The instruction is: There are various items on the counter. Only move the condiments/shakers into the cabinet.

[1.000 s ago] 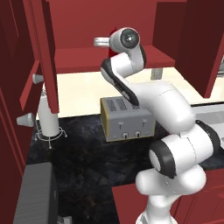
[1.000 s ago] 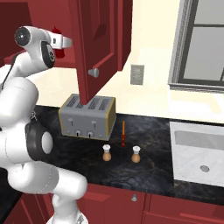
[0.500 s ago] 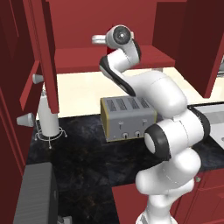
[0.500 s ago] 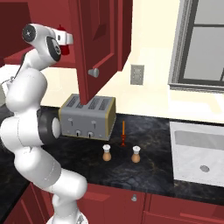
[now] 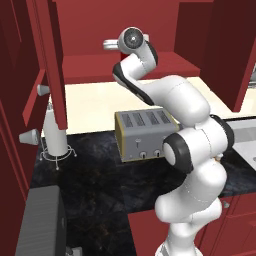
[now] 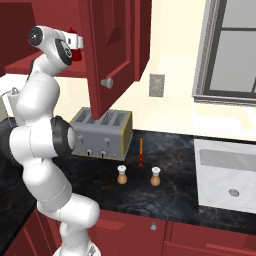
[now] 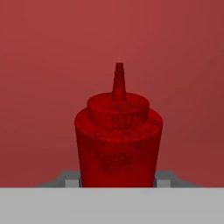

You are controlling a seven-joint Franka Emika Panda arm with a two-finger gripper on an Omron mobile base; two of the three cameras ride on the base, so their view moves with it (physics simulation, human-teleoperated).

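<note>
Cabinet (image 5: 165, 62) open, doors swung out, arm reaching up onto its shelf. Counter (image 6: 175, 175) below w/ toaster (image 6: 102, 132) at the back. Gripper (image 7: 117, 181) closed on red squeeze bottle (image 7: 118, 140), nozzle pointing up, inside the cabinet. Two tan shakers (image 6: 122, 174) (image 6: 156, 176) stand apart on counter in front of toaster, thin orange utensil (image 6: 141, 151) just behind them.

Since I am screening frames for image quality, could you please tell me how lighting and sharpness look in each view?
Left base view: crisp, flat light, cabinet interior evenly red. Right base view: sharp, no visible shadows under the shakers. Hand view: red bottle slightly soft and mottled against a plain red backdrop; no glare.
</note>
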